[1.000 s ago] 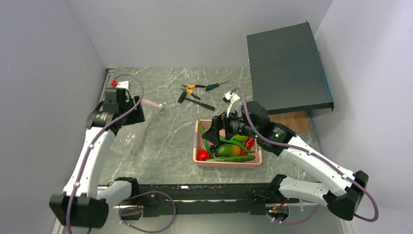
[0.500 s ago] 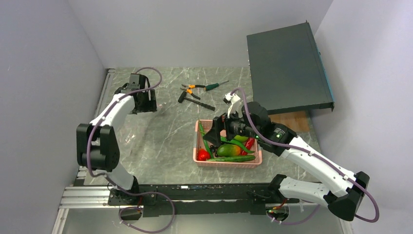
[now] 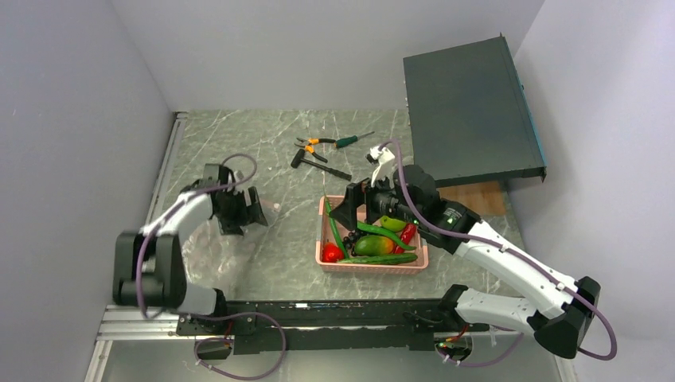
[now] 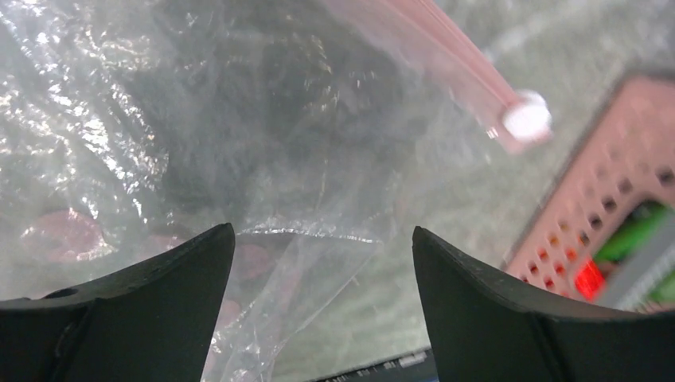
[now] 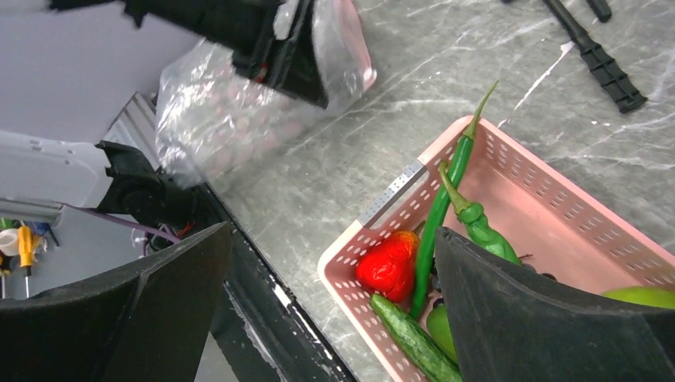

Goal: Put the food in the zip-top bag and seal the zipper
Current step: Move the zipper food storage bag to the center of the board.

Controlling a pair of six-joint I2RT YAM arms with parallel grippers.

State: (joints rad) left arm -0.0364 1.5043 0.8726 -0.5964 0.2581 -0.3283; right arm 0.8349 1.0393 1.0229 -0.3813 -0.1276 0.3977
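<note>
The clear, crumpled zip-top bag (image 3: 208,247) lies flat on the left side of the grey marbled table (image 3: 271,263), in front of the left arm. Its pale pink zipper strip (image 4: 434,52) runs along the edge facing the middle of the table and ends in a small white end tab (image 4: 526,120). The left gripper (image 4: 322,239) hangs low over the bag near that mouth edge. Its jaws are spread wide and only loose plastic shows between the black fingers (image 4: 143,306); nothing is clamped.

The food sits apart from the bag in a pink plastic mesh basket (image 3: 371,267) just right of centre. Long green peppers (image 5: 442,207) lean over its left rim. A round red fruit (image 5: 388,267) fills the near left corner, with a dark green cucumber-like vegetable (image 5: 410,338) along the front wall. A green-orange mango (image 3: 372,245), a red chilli (image 3: 407,233) and a green apple (image 3: 392,224) lie deeper in.

The right gripper (image 5: 334,232) hovers above the basket's left end, jaws fully apart and empty.

Behind the basket, orange-handled pliers and other hand tools (image 3: 322,151) are scattered on the table. A dark flat box (image 3: 470,111) stands propped at the far right.
</note>
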